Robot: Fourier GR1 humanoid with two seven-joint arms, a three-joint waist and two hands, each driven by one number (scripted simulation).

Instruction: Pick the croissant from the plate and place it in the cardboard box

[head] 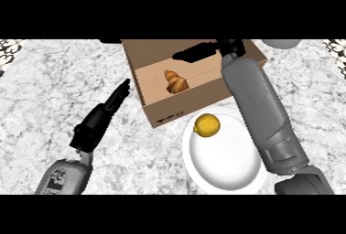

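Note:
The brown croissant (175, 82) lies inside the open cardboard box (154, 60) at the counter's back middle. My right hand (200, 50) hovers over the box's far side, fingers stretched out leftward, holding nothing; its grey forearm crosses the box's right part and the plate. The white plate (226, 160) sits in front of the box with a yellow lemon (207, 125) on its far edge. My left hand (108, 111) rests to the left of the box, fingers straight and pointing toward the back.
A grey rounded object (282, 43) shows at the back right edge. Marbled counter (54, 87) spreads to the left of the box and of my left hand.

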